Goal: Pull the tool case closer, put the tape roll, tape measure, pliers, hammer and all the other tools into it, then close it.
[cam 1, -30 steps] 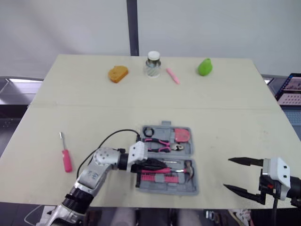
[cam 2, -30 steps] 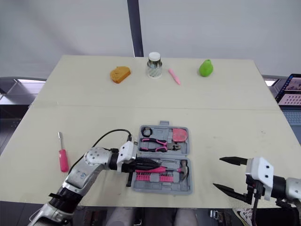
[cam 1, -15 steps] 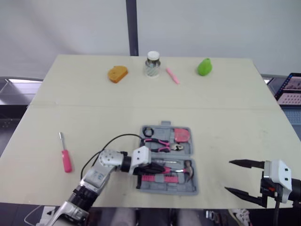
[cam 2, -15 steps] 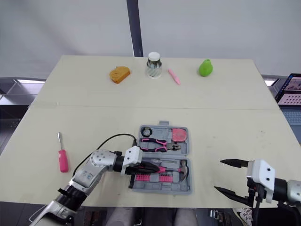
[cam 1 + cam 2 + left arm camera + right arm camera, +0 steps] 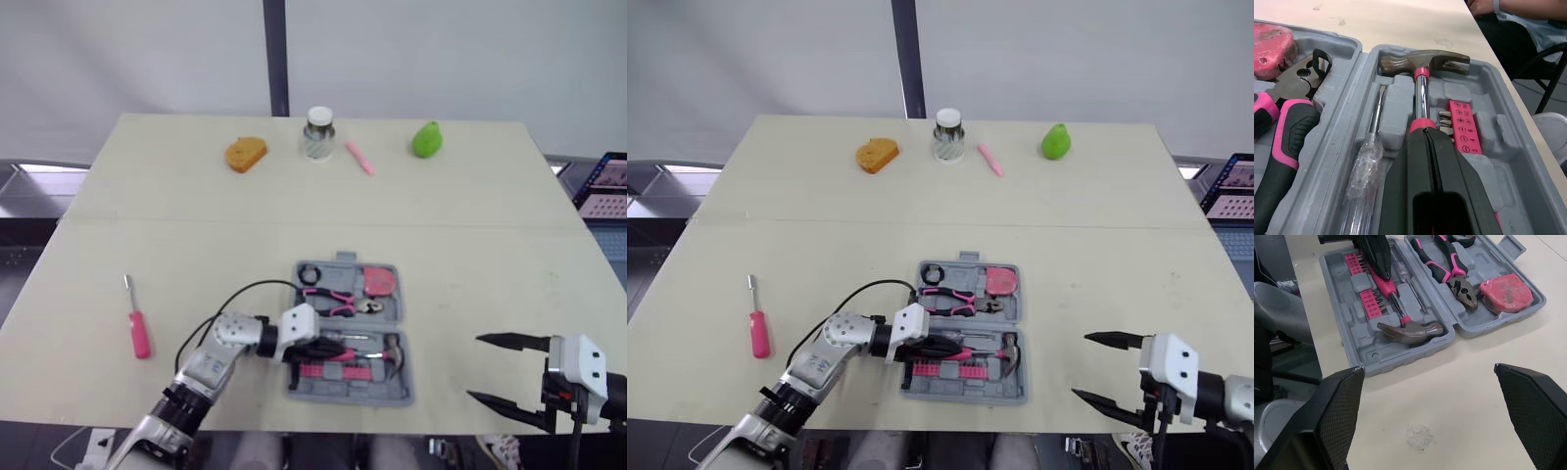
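Observation:
The grey tool case (image 5: pixel 390 393) lies open near the table's front edge. In it are the black tape roll (image 5: pixel 310 273), pink-handled pliers (image 5: pixel 333 299), pink tape measure (image 5: pixel 377 281), the hammer (image 5: pixel 1422 63), a clear-handled screwdriver (image 5: pixel 1369 152) and a pink bit strip (image 5: pixel 1464 132). My left gripper (image 5: pixel 338 350) is shut, its tips lying along the hammer's pink handle inside the case. A pink-handled screwdriver (image 5: pixel 138 328) lies on the table far left of the case. My right gripper (image 5: pixel 473 367) hangs open to the right of the case with nothing between its fingers.
Along the far edge sit an orange bread-shaped piece (image 5: pixel 245 153), a jar (image 5: pixel 317 133), a pink marker (image 5: pixel 360 157) and a green pear (image 5: pixel 426 139). A laptop (image 5: pixel 607 181) stands off the table's right side. A seated person (image 5: pixel 1518 14) is beyond the table's edge.
My left arm has sunk lower, its shut fingers lying along the hammer handle. The right gripper has barely moved.

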You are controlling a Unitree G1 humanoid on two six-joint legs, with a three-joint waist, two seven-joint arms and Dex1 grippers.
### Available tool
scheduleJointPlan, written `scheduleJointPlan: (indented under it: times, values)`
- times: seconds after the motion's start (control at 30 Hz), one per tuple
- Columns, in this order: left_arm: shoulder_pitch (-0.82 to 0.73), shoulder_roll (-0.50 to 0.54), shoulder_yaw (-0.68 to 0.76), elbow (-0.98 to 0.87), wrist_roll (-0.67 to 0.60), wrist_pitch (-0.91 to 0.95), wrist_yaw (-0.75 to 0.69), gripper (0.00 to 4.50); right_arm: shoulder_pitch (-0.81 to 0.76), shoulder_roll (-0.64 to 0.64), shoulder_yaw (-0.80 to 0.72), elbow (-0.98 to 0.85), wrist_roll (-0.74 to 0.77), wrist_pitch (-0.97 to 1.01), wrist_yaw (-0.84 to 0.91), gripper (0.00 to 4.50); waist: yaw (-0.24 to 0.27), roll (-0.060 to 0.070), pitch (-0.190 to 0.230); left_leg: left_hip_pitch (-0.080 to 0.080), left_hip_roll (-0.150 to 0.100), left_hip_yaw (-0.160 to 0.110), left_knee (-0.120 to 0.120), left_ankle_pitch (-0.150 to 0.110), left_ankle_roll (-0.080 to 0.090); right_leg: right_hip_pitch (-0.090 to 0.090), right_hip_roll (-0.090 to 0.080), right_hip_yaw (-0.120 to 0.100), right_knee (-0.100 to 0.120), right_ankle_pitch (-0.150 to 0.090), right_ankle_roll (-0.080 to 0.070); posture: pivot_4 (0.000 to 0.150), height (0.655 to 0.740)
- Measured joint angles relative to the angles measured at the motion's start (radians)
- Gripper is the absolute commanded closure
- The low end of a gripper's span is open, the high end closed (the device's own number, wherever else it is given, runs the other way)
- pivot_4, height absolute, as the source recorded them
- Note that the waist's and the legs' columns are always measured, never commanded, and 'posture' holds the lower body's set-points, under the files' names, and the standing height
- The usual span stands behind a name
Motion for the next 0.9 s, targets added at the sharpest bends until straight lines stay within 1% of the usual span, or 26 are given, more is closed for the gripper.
scheduleJointPlan:
  times: [0.3,0.4,0.57,0.7,0.9]
  values:
    - [0.0,0.006,-0.027,-0.006,0.038,-0.04,0.015,4.48,0.0,0.0,-0.019,0.0,-0.004,0.001,-0.003,0.0,0.002,0.002,-0.001,0.0,0.0,0.0,0.0,0.0,0.0,0.001,0.0,0.0,-0.001,0.0,0.0,0.15,0.695]
    - [0.0,0.01,-0.034,-0.008,0.056,-0.059,0.022,4.48,-0.001,0.0,-0.028,0.0,-0.005,0.001,-0.003,0.0,0.002,0.003,-0.002,0.002,0.0,0.0,0.0,-0.001,0.0,0.002,0.0,0.0,-0.004,0.0,0.0,0.15,0.695]
    - [-0.002,0.014,-0.052,-0.009,0.082,-0.068,0.038,4.48,0.0,0.0,-0.028,0.0,-0.007,0.001,-0.003,0.0,0.002,0.008,-0.005,0.004,0.0,-0.001,0.0,-0.002,0.001,0.007,0.0,-0.001,-0.008,0.0,0.0,0.15,0.695]
    - [0.001,0.015,-0.067,-0.008,0.095,-0.069,0.047,4.48,0.001,0.0,-0.029,-0.001,-0.007,0.001,-0.004,0.0,0.004,0.01,-0.006,0.015,0.001,-0.001,-0.001,-0.007,0.001,0.018,-0.001,-0.001,-0.011,0.0,0.0,0.15,0.695]
    - [-0.003,0.016,-0.078,-0.006,0.1,-0.069,0.05,4.48,0.006,0.0,-0.031,-0.002,-0.007,0.002,-0.005,0.0,0.004,0.012,-0.008,0.016,0.0,-0.001,-0.001,-0.007,0.002,0.019,-0.002,0.001,-0.013,0.0,0.0,0.15,0.695]
